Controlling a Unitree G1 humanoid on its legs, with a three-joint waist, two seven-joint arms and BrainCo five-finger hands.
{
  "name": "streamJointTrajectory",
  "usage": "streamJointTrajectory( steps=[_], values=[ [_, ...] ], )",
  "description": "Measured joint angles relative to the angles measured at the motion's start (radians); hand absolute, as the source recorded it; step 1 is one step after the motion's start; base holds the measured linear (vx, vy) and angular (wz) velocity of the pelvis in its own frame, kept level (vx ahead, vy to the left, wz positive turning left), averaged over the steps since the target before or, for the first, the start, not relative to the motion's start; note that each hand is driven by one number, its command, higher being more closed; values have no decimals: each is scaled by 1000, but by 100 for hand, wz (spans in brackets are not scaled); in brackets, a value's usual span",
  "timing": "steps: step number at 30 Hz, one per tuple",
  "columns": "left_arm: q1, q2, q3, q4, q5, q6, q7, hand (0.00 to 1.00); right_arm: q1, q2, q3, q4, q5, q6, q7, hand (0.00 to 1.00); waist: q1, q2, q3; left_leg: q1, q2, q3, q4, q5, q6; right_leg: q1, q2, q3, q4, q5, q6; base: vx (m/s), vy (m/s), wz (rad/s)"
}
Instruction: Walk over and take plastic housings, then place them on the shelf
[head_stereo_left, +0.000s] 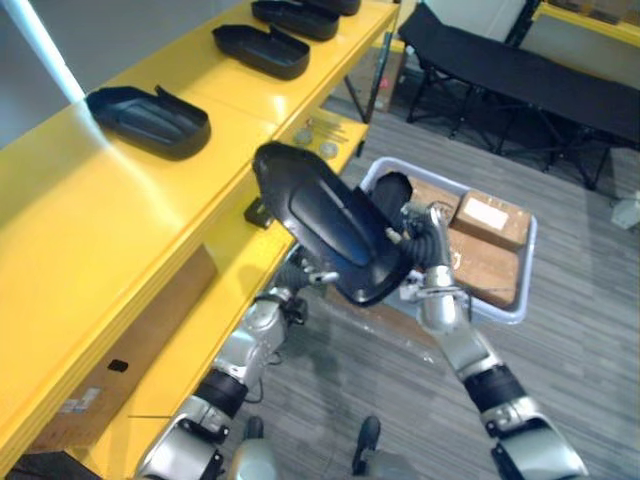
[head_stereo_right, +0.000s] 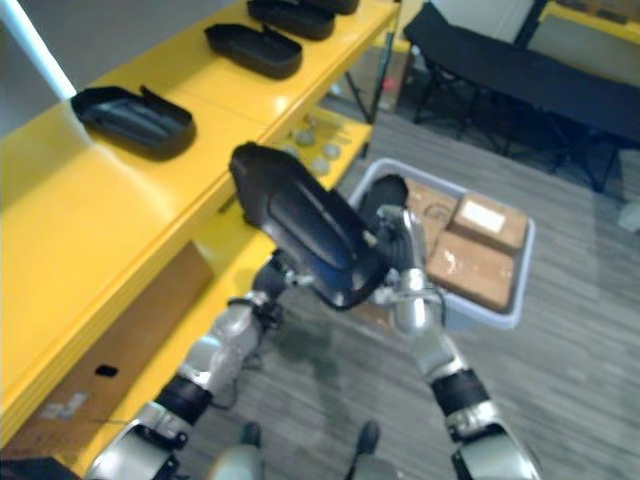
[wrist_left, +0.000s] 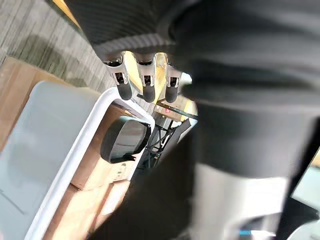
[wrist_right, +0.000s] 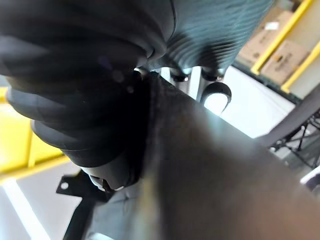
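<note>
One glossy black teardrop housing (head_stereo_left: 335, 225); left hand (wrist_left: 145, 82) fingers straight beneath, right hand (head_stereo_left: 432, 250) grip unclear.

Grey tote (head_stereo_left: 527, 272) holding cardboard boxes (head_stereo_left: 489, 221), black folding cot (head_stereo_left: 520, 70) behind

We see a grey plank floor (head_stereo_left: 600, 300) spreading out below, and across it a black folding cot (head_stereo_left: 520, 70) on crossed legs. Behind the yellow shelf (head_stereo_left: 60, 230) rises a grey wall (head_stereo_left: 120, 30), cut by one bright slanting strip of light (head_stereo_left: 50, 48).
</note>
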Motion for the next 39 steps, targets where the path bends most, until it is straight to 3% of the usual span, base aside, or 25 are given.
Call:
streamJointTrajectory(
  steps=[9,13,16,20,31,32,35,39],
  values=[
    [40,-43,5,51,-232,-62,-20,0,40,23,15,51,-69,-48,-68,100,6,-11,-24,0,1,-2,-2,1,0,0,1,-3,0,0,0,0,0,0],
    [41,-44,5,65,-304,-57,-63,0,46,23,16,67,-103,-55,-89,100,8,-11,-24,0,2,-2,-7,1,-1,0,1,-5,0,0,0,0,0,0],
    [41,-45,11,67,-382,-2,-118,0,49,23,17,90,-104,-59,-98,100,10,-12,-25,1,2,-4,-18,8,0,-2,1,-8,0,0,0,0,2,2],
    [39,-53,-2,81,-387,46,-136,0,54,24,52,92,-122,-76,-113,100,11,-12,-25,2,2,-4,-19,9,0,-3,0,-8,0,0,0,0,0,0],
    [39,-53,-49,118,-304,44,-119,0,53,15,62,92,-144,-98,-117,100,15,-16,-25,5,2,-5,-33,15,0,-4,0,-9,0,0,0,0,0,0],
    [39,-53,-50,122,-291,42,-116,100,53,15,64,92,-145,-100,-120,100,15,-18,-24,5,2,-5,-33,15,-1,-5,1,-9,0,0,0,0,0,0],
    [38,-52,-70,134,-288,32,-101,100,53,16,70,91,-162,-102,-131,100,15,-24,-26,5,2,-5,-32,16,-1,-5,0,-9,0,0,0,0,0,0],
    [38,-52,-89,142,-289,-25,-91,100,45,18,74,78,-182,-132,-148,100,15,-34,-25,4,3,-5,-31,16,-1,-6,0,-9,0,0,0,0,0,0]
  ],
)
